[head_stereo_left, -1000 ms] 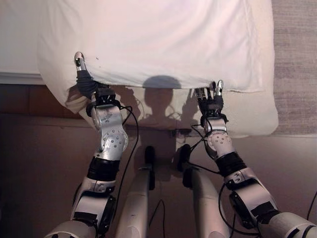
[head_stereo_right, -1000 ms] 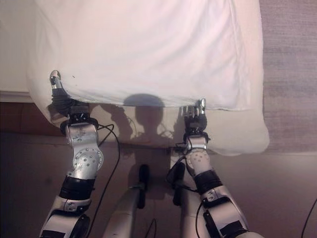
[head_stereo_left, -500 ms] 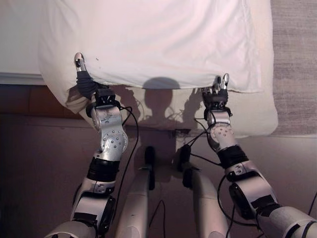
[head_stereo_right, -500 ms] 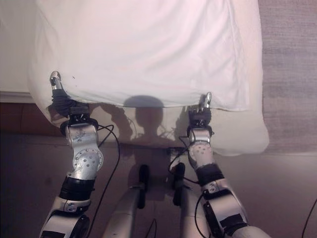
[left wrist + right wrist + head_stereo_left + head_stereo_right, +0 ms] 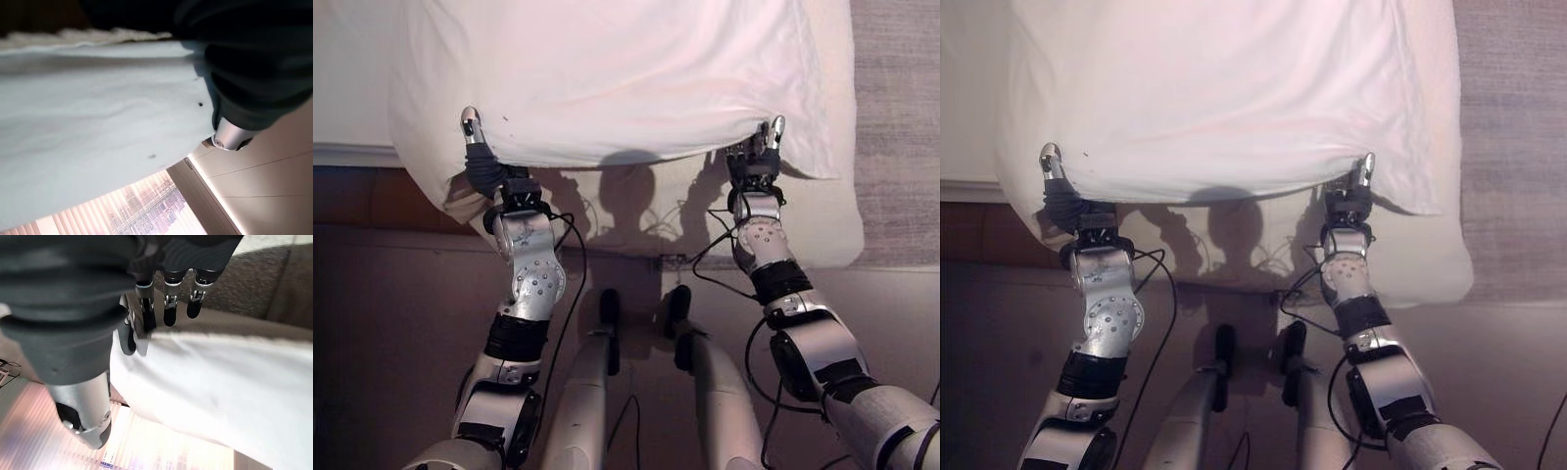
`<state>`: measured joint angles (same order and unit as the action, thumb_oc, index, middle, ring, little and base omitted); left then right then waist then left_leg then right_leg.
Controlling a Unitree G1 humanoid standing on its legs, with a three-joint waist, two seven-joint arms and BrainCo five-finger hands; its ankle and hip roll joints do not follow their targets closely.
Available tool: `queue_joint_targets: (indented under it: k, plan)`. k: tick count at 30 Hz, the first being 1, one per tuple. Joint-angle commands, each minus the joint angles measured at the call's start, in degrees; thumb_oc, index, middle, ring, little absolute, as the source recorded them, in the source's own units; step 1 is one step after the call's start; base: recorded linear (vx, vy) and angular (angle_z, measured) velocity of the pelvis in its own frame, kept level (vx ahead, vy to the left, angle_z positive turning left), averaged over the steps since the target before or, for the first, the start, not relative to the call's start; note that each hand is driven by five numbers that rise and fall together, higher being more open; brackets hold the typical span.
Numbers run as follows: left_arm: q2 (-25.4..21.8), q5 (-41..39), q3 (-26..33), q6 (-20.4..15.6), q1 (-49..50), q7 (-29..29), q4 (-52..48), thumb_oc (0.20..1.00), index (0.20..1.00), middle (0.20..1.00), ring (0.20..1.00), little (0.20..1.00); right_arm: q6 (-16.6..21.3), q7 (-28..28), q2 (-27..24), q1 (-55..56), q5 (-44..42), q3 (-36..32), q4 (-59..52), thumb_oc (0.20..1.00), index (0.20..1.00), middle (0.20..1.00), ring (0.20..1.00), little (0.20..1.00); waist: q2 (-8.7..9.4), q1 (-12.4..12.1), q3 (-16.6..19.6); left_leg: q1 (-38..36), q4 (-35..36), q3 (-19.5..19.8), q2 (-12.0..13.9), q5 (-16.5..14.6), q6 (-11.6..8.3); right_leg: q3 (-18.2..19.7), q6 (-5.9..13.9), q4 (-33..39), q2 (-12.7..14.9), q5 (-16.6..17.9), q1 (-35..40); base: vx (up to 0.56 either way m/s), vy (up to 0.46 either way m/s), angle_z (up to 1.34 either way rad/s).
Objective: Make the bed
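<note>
Bed (image 5: 822, 235) with a cream mattress cover lay ahead, and a white sheet (image 5: 607, 78) was spread over it, its near edge raised off the mattress. Left hand (image 5: 481, 162) was at the sheet's near left corner, fingers closed on the cloth. Right hand (image 5: 756, 166) was at the near right edge, its fingers (image 5: 168, 308) still spread open at the hem. Grey carpet (image 5: 896, 127) lay beside the bed.
</note>
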<state>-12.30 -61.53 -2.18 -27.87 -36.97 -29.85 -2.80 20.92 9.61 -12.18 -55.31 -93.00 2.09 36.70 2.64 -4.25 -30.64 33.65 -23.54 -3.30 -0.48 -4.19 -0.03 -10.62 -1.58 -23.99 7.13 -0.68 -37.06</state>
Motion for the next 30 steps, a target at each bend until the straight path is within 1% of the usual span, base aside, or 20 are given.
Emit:
queue_joint_targets:
  k: [1, 2, 6, 10, 16, 18, 21, 22, 25, 26, 27, 28, 29, 30]
  plan:
    - [-1.77, 4.58, 3.65, -7.04, 5.37, 3.92, -14.06, 0.2, 0.2, 0.2, 0.2, 0.2, 1.21, -2.55, -4.21, -0.74, -0.47, -2.89, -0.92, 0.322, 0.322, 0.322, 0.322, 0.322, -4.29, -3.64, 5.87, 2.74, 3.47, -0.11, -3.06, 2.02, 1.71, 0.63, 8.04, 1.56, 2.86, 0.45, -0.29, 0.0, 0.0, 0.0]
    - [-1.7, 4.56, 3.69, -7.07, 5.43, 3.89, -14.01, 0.2, 0.2, 0.2, 0.2, 0.2, 1.22, -2.42, -4.12, -0.47, -0.36, -2.85, -1.04, 0.2, 0.2, 0.2, 0.2, 0.2, -4.28, -3.59, 5.85, 2.76, 3.4, -0.06, -3.03, 1.99, 1.73, 0.69, 8.03, 1.53, 2.86, 0.42, -0.35, 0.0, 0.0, 0.0]
    - [-1.52, 4.37, 3.88, -7.1, 5.69, 3.93, -13.85, 0.2, 0.2, 0.2, 0.2, 0.2, 0.87, -2.38, -3.81, 0.66, 0.16, -2.47, -1.53, 0.2, 0.2, 0.2, 0.2, 0.2, -4.08, -3.5, 5.93, 2.75, 3.35, -0.06, -3.0, 1.88, 1.75, 0.79, 7.98, 1.47, 2.83, 0.37, -0.33, 0.0, 0.0, 0.0]
    - [-1.35, 4.02, 3.85, -6.92, 5.94, 4.39, -13.58, 0.2, 0.2, 0.2, 0.2, 0.2, -0.08, -3.48, -3.53, 2.71, 0.31, -2.09, -2.1, 0.2, 0.2, 0.2, 0.2, 0.2, -3.97, -3.3, 6.04, 2.59, 3.63, -0.23, -2.95, 1.91, 1.7, 0.66, 8.01, 1.63, 2.88, 0.35, -0.25, 0.0, 0.0, 0.0]
    - [-0.55, 3.27, 3.89, -6.49, 6.55, 5.04, -12.59, 0.2, 0.2, 0.2, 0.2, 0.2, -1.14, -6.1, -2.82, 6.86, 0.43, -1.94, -4.65, 0.2, 0.2, 0.2, 0.2, 0.2, -4.0, -2.82, 6.11, 2.37, 3.94, -0.27, -2.86, 2.04, 1.61, 0.55, 8.05, 2.18, 2.92, 0.33, 0.15, 0.0, 0.0, 0.0]
    - [0.11, 2.22, 4.3, -6.68, 7.14, 5.82, -11.71, 0.2, 0.2, 0.2, 0.2, 0.2, -1.64, -8.25, -2.4, 9.58, 0.73, -1.75, -7.18, 0.2, 0.2, 0.2, 0.2, 0.2, -4.15, -2.56, 6.04, 1.93, 4.19, -0.2, -2.98, 2.15, 1.61, 0.79, 8.11, 2.27, 2.84, 0.47, 0.36, 0.0, 0.0, 0.0]
    - [0.76, 1.45, 4.14, -6.68, 7.43, 6.24, -10.8, 0.2, 0.2, 0.2, 0.2, 0.2, -1.0, -9.09, -2.22, 11.62, 1.15, -1.65, -9.54, 0.2, 0.2, 0.2, 0.2, 0.2, -4.41, -2.32, 6.22, 1.65, 5.08, -0.49, -2.91, 2.65, 1.38, 0.83, 8.17, 3.1, 2.93, 0.7, 0.7, 0.01, -0.018, -0.04]
    - [1.4, 0.8, 4.07, -6.63, 8.02, 6.76, -9.64, 0.2, 0.2, 0.2, 0.2, 0.2, -0.93, -10.62, -1.67, 13.76, 1.68, -1.68, -12.09, 0.2, 0.2, 0.2, 0.2, 0.2, -4.64, -1.94, 6.29, 0.92, 6.06, -0.28, -2.95, 2.99, 1.2, 0.96, 8.2, 3.86, 2.64, 0.61, 1.34, 0.02, -0.053, -0.09]
    - [2.5, -0.86, 4.4, -6.66, 9.38, 7.28, -7.89, 0.2, 0.2, 0.2, 0.2, 0.2, -0.43, -11.76, -0.49, 16.83, 2.46, -1.42, -15.95, 0.2, 0.2, 0.2, 0.2, 0.2, -5.09, -1.69, 6.67, 0.28, 7.04, -0.32, -2.91, 3.61, 1.09, 1.0, 8.08, 4.31, 2.38, 0.6, 1.83, 0.02, -0.055, -0.06]
    - [3.94, -2.89, 5.4, -7.23, 11.14, 7.84, -5.99, 0.2, 0.2, 0.2, 0.2, 0.2, -0.23, -12.74, 0.46, 19.88, 3.27, -0.94, -18.44, 0.2, 0.2, 0.2, 0.2, 0.2, -5.59, -1.49, 6.82, -0.73, 7.28, -0.11, -2.94, 3.92, 0.76, 0.9, 7.79, 3.96, 2.15, -0.27, 2.87, 0.02, -0.069, -0.01]
    - [3.93, -2.99, 5.42, -7.25, 11.19, 7.95, -5.94, 0.2, 0.2, 0.2, 0.2, 0.2, -0.2, -12.66, 0.49, 19.99, 3.32, -0.88, -18.56, 0.2, 0.2, 0.2, 0.2, 0.2, -5.61, -1.44, 6.9, -0.74, 7.41, -0.07, -2.96, 4.03, 0.76, 0.86, 7.79, 4.06, 2.16, -0.19, 2.89, 0.07, -0.185, -0.03]
    - [6.11, -5.5, 6.98, -6.97, 14.63, 8.07, -3.32, 0.2, 0.2, 0.2, 0.2, 0.2, 0.25, -13.96, 1.21, 24.21, 5.79, -0.52, -23.05, 0.2, 0.2, 0.2, 0.2, 0.2, -6.31, -0.89, 7.2, -2.73, 8.15, 0.24, -2.71, 4.05, 0.17, 0.7, 7.44, 3.42, 1.94, -1.68, 4.61, 0.04, -0.133, -0.02]
    - [6.18, -5.71, 7.01, -6.99, 14.83, 8.32, -3.24, 0.2, 0.2, 0.2, 0.2, 0.2, 0.29, -13.71, 1.25, 24.62, 6.02, -0.36, -23.47, 0.2, 0.2, 0.2, 0.2, 0.2, -6.42, -0.76, 7.3, -2.74, 8.32, 0.3, -2.74, 4.38, 0.18, 0.6, 7.37, 3.55, 1.96, -1.44, 4.65, 0.06, -0.184, 0.03]
    - [6.97, -6.4, 7.67, -6.89, 16.21, 8.32, -1.75, 0.2, 0.2, 0.2, 0.2, 0.2, 0.05, -14.89, 1.99, 26.0, 6.16, -0.59, -25.22, 0.2, 0.2, 0.2, 0.2, 0.2, -6.7, -0.56, 7.35, -3.56, 8.35, 0.75, -2.73, 4.43, -0.38, 0.45, 7.18, 3.57, 1.77, -2.18, 5.71, 0.02, -0.185, 0.03]
